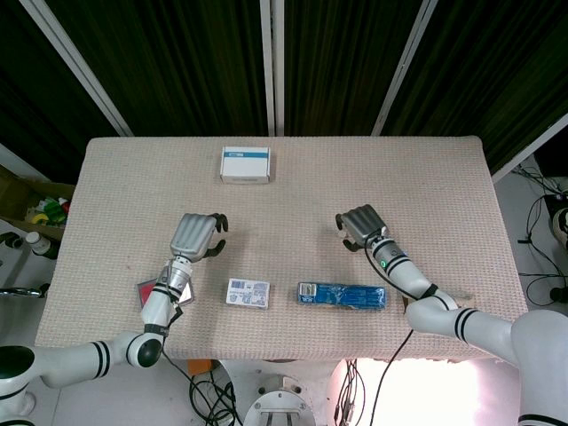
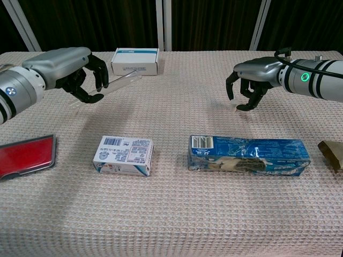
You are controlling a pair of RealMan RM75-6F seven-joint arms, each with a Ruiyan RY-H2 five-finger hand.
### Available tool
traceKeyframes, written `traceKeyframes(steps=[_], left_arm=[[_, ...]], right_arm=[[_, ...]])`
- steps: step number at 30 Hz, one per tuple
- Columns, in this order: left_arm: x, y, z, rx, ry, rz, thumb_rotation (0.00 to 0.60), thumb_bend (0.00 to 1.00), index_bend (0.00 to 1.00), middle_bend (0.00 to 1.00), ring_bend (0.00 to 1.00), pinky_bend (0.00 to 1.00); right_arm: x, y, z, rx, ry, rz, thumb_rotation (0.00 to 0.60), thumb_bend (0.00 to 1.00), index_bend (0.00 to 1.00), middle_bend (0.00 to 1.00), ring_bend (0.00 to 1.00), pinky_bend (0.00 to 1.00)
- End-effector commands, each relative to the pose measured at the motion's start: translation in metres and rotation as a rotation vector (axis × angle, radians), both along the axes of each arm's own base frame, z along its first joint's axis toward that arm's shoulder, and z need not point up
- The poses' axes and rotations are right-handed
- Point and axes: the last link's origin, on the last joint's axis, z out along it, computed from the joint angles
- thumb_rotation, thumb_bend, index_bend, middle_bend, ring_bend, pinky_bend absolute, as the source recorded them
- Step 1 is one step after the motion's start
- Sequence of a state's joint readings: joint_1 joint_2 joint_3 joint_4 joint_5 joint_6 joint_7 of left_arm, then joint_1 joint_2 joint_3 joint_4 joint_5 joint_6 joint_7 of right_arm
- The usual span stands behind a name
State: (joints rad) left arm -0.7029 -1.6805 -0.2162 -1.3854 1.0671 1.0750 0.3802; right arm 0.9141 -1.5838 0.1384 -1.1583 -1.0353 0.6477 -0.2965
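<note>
My left hand [image 2: 68, 65] [image 1: 197, 235] hovers over the left part of the table and holds a clear plastic tube [image 2: 121, 83], which points right toward the back. My right hand [image 2: 251, 77] [image 1: 361, 224] is lowered at the right. Its curled fingertips [image 2: 242, 107] bracket a tiny pale cap [image 2: 234, 105] lying on the cloth. Whether they grip the cap is not visible.
A blue packet [image 2: 248, 153] lies in front of the right hand, with a small white barcode carton [image 2: 124, 155] to its left. A white box with a blue label [image 2: 135, 60] sits at the back. A red flat piece [image 2: 25, 154] and a brown scrap [image 2: 332, 152] lie at the side edges.
</note>
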Motion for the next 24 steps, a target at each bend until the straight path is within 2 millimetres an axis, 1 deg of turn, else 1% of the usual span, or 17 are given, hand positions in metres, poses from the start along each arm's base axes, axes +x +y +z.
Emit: traceKeyframes(steps=[1, 6, 13, 18, 21, 23, 24], left_arm=[[0.0, 0.0, 0.0, -0.001, 0.001, 0.0, 0.6, 0.48, 0.66, 0.65, 0.81, 1.0], [0.0, 0.0, 0.0, -0.001, -0.001, 0.0, 0.6, 0.48, 0.65, 0.65, 0.81, 1.0], [-0.001, 0.0, 0.0, 0.0, -0.002, 0.001, 0.6, 0.48, 0.66, 0.65, 0.81, 1.0], [0.0, 0.0, 0.0, 0.002, -0.005, 0.001, 0.6, 0.48, 0.66, 0.65, 0.81, 1.0], [0.001, 0.0, 0.001, 0.006, -0.021, 0.002, 0.6, 0.48, 0.65, 0.65, 0.81, 1.0], [0.002, 0.0, 0.002, 0.005, -0.033, 0.002, 0.6, 0.48, 0.66, 0.65, 0.81, 1.0], [0.003, 0.0, 0.003, 0.004, -0.041, 0.0, 0.6, 0.48, 0.66, 0.65, 0.81, 1.0]], right_arm=[[0.0, 0.0, 0.0, 0.002, 0.002, 0.0, 0.6, 0.33, 0.46, 0.89, 1.0, 1.0], [-0.001, 0.0, 0.0, 0.001, 0.004, 0.002, 0.6, 0.34, 0.47, 0.89, 1.0, 1.0], [-0.001, -0.001, -0.001, -0.004, 0.009, 0.004, 0.6, 0.38, 0.52, 0.9, 1.0, 1.0], [-0.001, -0.003, 0.001, -0.022, 0.011, 0.014, 0.6, 0.46, 0.59, 0.92, 1.0, 1.0], [0.003, -0.003, 0.009, -0.038, -0.017, 0.02, 0.6, 0.48, 0.63, 0.92, 1.0, 1.0], [0.009, -0.001, 0.018, -0.053, -0.059, 0.027, 0.6, 0.48, 0.64, 0.93, 1.0, 1.0], [0.014, 0.0, 0.026, -0.063, -0.095, 0.033, 0.6, 0.48, 0.65, 0.93, 1.0, 1.0]])
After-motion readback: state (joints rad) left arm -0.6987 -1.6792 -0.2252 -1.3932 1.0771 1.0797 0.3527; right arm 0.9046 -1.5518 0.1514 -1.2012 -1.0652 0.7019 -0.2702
